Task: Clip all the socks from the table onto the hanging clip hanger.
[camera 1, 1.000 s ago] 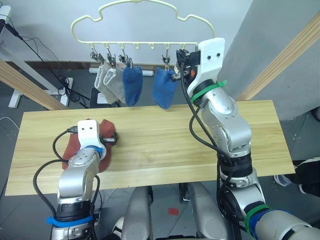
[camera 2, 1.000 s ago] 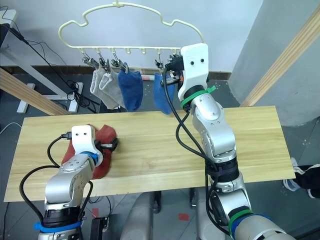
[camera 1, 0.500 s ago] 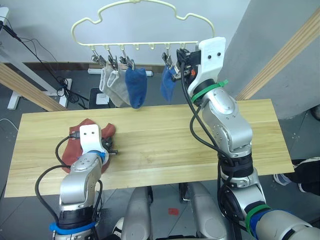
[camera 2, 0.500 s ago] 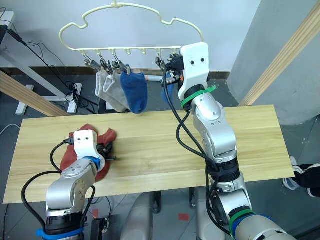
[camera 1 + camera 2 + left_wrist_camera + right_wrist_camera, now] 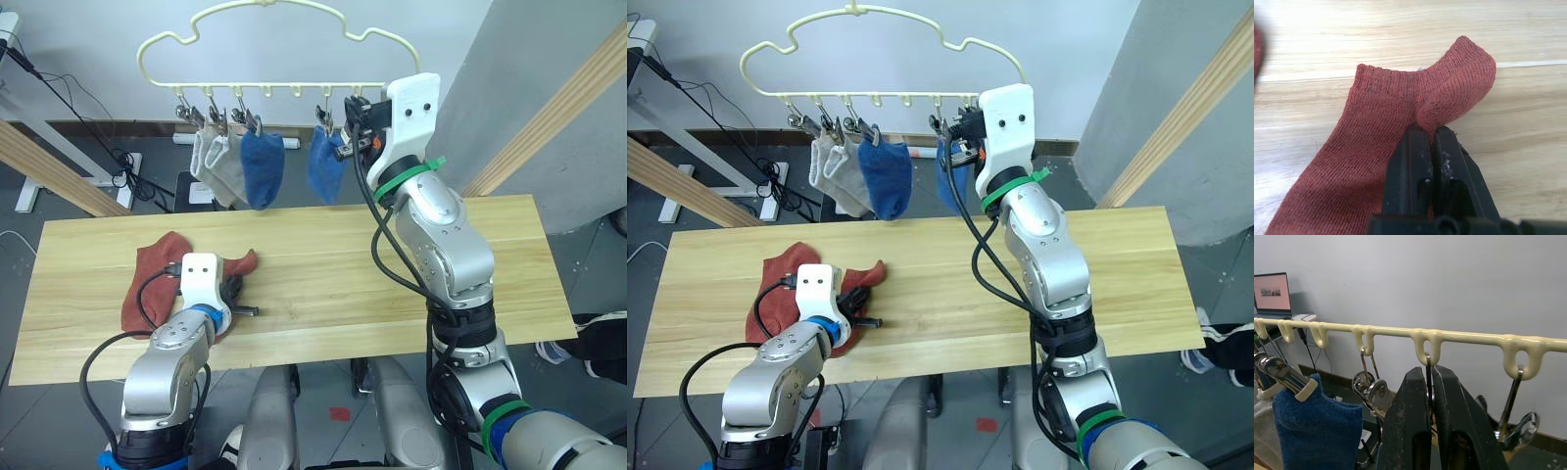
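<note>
The pale-yellow clip hanger [image 5: 284, 84] hangs above the far edge of the table [image 5: 343, 255]. Two light grey socks [image 5: 216, 164] and two blue socks [image 5: 260, 168] hang from its clips. My right gripper [image 5: 344, 147] is raised to the hanger bar, beside the right blue sock [image 5: 324, 164]. In the right wrist view its fingers [image 5: 1413, 421] are shut on the thin wire of a metal clip [image 5: 1426, 363]. My left gripper [image 5: 1428, 131] is shut on a raised fold of a rust-red sock [image 5: 1396, 98] on the table. A second rust-red sock [image 5: 152, 274] lies just left of it.
Squared wooden beams slant at the left [image 5: 59, 166] and at the right [image 5: 558, 108] of the table. Cables and a white stand leg [image 5: 39, 147] are on the floor behind. The right half of the tabletop is bare wood.
My left gripper has shut on the rust-red sock and dragged its end to the right and toward the near edge. The hanging socks have swung slightly. The right arm stays put.
</note>
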`<control>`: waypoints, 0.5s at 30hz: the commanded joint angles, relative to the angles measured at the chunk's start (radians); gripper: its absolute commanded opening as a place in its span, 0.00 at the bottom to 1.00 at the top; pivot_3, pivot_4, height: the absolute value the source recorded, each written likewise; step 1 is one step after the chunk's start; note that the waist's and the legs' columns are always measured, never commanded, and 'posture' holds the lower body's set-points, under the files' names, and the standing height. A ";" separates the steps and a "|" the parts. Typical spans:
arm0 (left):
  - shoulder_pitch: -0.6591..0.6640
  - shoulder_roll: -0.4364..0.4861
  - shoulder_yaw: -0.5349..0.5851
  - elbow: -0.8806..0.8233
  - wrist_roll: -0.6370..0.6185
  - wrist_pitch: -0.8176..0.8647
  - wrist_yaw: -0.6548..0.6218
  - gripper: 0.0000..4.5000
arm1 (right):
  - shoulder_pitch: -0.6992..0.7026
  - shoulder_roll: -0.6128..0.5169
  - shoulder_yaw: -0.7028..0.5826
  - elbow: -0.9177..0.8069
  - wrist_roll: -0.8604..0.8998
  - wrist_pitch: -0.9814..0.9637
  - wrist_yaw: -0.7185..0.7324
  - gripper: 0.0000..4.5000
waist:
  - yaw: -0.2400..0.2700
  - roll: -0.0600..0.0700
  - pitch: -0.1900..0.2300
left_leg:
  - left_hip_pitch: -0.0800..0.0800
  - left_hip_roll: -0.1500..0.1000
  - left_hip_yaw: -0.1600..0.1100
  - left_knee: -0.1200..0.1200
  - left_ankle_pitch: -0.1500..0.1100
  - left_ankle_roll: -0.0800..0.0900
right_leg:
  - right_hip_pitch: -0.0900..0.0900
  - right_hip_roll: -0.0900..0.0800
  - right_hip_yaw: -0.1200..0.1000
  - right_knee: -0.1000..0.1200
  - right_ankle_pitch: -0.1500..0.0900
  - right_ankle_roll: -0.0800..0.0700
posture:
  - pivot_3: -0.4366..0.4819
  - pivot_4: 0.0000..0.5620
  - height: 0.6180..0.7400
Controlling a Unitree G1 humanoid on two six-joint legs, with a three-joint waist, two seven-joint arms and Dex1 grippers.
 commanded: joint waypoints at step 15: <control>-0.217 -0.121 -0.226 0.158 0.080 -0.691 -0.173 0.00 | -0.041 -0.001 -0.006 -0.079 0.010 0.029 -0.013 0.00 | -0.002 0.000 0.000 | -0.001 0.000 0.001 0.000 0.000 0.001 | 0.000 0.000 0.000 -0.002 0.000 0.000 | 0.35 0.80 0.96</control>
